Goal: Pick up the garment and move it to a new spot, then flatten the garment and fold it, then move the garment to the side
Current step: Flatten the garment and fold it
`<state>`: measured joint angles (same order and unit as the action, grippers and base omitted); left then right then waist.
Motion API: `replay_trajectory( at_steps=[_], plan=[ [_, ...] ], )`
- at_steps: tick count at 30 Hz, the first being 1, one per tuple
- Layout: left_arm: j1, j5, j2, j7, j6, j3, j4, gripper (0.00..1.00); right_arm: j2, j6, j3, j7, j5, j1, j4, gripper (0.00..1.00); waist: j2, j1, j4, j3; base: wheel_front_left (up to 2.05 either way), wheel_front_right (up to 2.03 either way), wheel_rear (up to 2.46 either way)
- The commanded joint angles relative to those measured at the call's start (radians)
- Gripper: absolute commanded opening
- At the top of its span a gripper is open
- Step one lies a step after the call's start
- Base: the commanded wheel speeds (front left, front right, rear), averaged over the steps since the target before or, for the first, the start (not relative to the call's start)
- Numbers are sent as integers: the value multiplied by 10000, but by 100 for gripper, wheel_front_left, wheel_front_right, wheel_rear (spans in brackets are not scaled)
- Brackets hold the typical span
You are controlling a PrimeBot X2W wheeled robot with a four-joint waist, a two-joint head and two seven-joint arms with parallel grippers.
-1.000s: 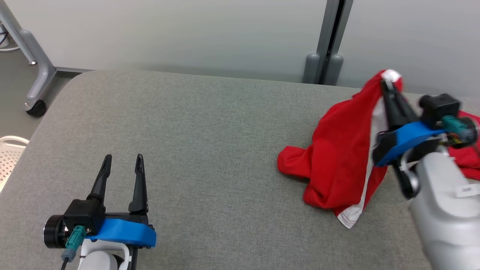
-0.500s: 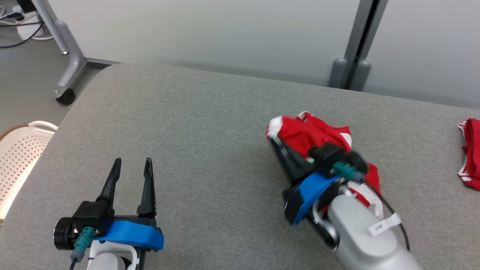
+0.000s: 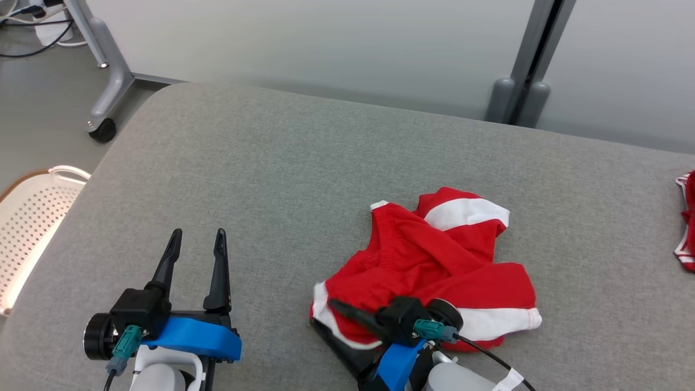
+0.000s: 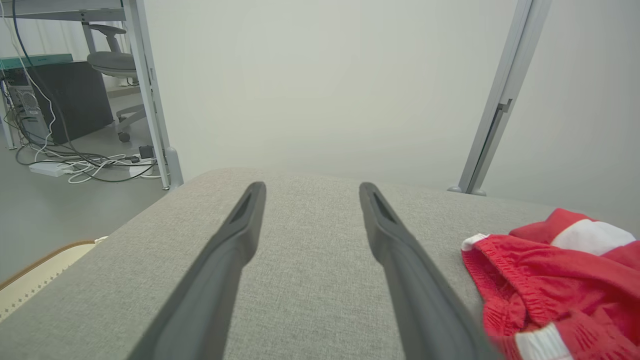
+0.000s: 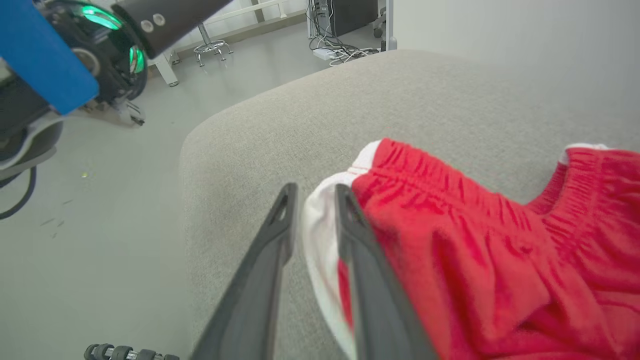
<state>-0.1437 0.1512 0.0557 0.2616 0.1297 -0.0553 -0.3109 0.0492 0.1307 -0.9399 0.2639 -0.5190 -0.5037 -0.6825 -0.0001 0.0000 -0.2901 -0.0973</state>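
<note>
Left gripper (image 3: 197, 234) (image 4: 312, 189): lower left of the head view, 2 dark fingers pointing up the frame, jaws wide apart, nothing between them.
Right gripper (image 3: 324, 314) (image 5: 316, 190): bottom centre, fingers angled toward upper left, jaws narrowly parted.
Pale right forearm (image 3: 453, 380): bottom edge.

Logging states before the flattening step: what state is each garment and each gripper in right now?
red shorts: crumpled, unfolded, lying on the grey padded table.
left gripper: open, empty, apart from the shorts.
right gripper: jaws a little apart around the white hem, not clamped.
second red garment: folded at the table's right side, partly out of frame.
</note>
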Motion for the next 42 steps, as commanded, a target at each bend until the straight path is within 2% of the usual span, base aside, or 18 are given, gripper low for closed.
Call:
replay_trajectory(
  at_steps=[1, 4, 9, 17, 22, 27, 34, 42],
  plan=[
    [-70, 30, -16, 45, 18, 29, -4, 100, 29, 1, -38, 4, -71, 76, 37, 100, 1, 0, 106, 44, 0, 0, 0],
    [66, -53, 23, 43, 18, 111, -5, 100, 31, 1, 286, 4, -33, 27, 113, 100, 1, 0, 372, 147, 0, 0, 0],
    [300, -134, 138, 43, 18, 290, 22, 100, 29, 1, 1323, 4, 702, 368, 344, 100, 1, 0, 947, 425, 0, 0, 0],
    [729, -304, 275, 45, 17, 418, 125, 100, 400, 1, 4230, 3, 2115, 1403, 1309, 100, 1, 0, 1780, 704, 0, 0, 0],
    [902, -349, 358, 43, 17, 471, 139, 100, 665, 1, 5755, 4, 2621, 2291, 2160, 100, 1, 0, 2115, 761, 0, 0, 0],
    [1097, -391, 453, 43, 17, 489, 123, 100, 660, 1, 7091, 4, 2970, 3214, 2889, 100, 1, 0, 2317, 841, 0, 0, 0],
    [1429, -473, 513, 45, 18, 544, 118, 100, 349, 1, 8091, 4, 3190, 4354, 3605, 100, 1, 0, 2487, 965, 0, 0, 0],
    [1603, -537, 475, 43, 18, 618, 111, 100, 81, 1, 8365, 4, 3300, 5172, 3853, 100, 1, 0, 2471, 999, 0, 0, 0]
  ],
)
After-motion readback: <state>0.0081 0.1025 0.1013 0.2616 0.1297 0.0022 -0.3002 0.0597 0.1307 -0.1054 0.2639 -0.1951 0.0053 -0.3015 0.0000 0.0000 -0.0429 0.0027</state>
